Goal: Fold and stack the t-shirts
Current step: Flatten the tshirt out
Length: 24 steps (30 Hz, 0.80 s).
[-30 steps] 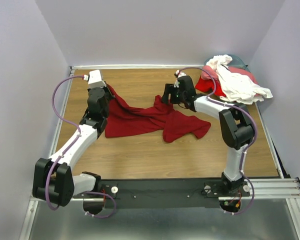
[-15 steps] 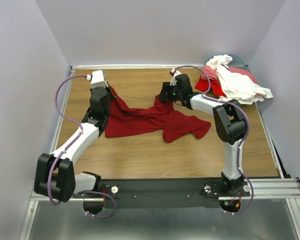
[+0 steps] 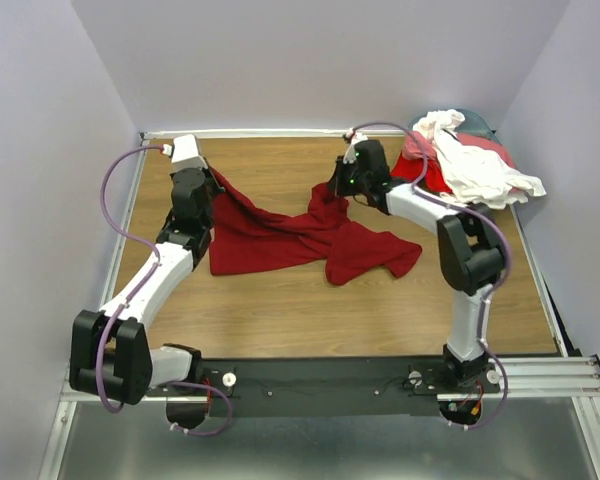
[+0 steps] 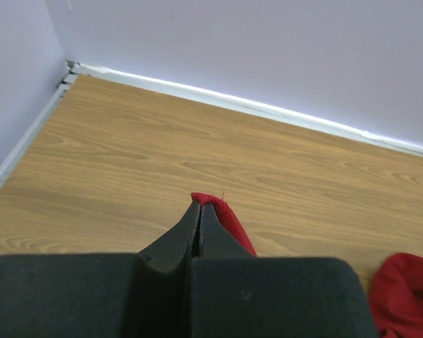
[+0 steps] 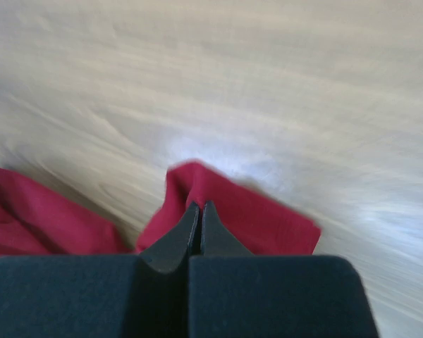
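Spreading step: left end effector (image 4: 199,213) and right end effector (image 5: 199,211) each pinch the centre-frame crimson t-shirt (image 3: 280,235); next it likely needs stretching flat.

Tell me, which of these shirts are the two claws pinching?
The dark crimson t-shirt, alone in the middle: the left gripper and right gripper are both shut on it. The white t-shirt and others lie heaped aside.

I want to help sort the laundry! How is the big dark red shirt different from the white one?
The dark red t-shirt lies stretched across the middle of the table; the white t-shirt sits crumpled atop a pile in the far right corner. The left gripper and right gripper both pinch the dark red t-shirt; no gripper holds the white t-shirt. Neither is folded yet.
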Each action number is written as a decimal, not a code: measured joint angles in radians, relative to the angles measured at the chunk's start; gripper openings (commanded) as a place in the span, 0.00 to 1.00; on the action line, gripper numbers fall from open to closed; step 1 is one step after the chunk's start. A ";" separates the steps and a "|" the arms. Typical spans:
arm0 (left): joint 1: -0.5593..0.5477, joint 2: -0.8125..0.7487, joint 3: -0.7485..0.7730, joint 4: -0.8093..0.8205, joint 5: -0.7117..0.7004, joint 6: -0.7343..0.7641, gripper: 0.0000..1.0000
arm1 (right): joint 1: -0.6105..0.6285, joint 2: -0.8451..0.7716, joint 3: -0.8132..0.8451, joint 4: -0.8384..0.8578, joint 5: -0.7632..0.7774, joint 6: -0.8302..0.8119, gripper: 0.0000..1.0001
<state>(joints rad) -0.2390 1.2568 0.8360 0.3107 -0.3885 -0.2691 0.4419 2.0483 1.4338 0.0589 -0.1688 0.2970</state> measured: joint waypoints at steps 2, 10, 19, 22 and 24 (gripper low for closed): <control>0.021 -0.015 0.016 -0.010 -0.003 0.005 0.00 | -0.010 -0.092 -0.013 -0.013 0.028 -0.012 0.01; 0.066 -0.158 0.070 -0.014 -0.034 0.047 0.00 | -0.085 -0.588 -0.043 -0.016 0.209 -0.088 0.01; 0.075 -0.336 0.062 -0.003 -0.076 0.061 0.00 | -0.077 -0.983 -0.185 -0.023 0.346 -0.143 0.05; 0.076 -0.379 0.005 0.021 -0.071 0.041 0.00 | -0.077 -1.092 -0.299 -0.021 0.356 -0.129 0.47; 0.076 -0.379 -0.032 0.026 -0.066 0.028 0.00 | -0.077 -1.148 -0.406 -0.012 0.366 -0.099 0.78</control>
<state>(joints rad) -0.1635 0.8776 0.8040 0.3367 -0.4545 -0.2409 0.3653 0.9001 1.0279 0.0467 0.1974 0.1982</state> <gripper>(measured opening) 0.007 0.442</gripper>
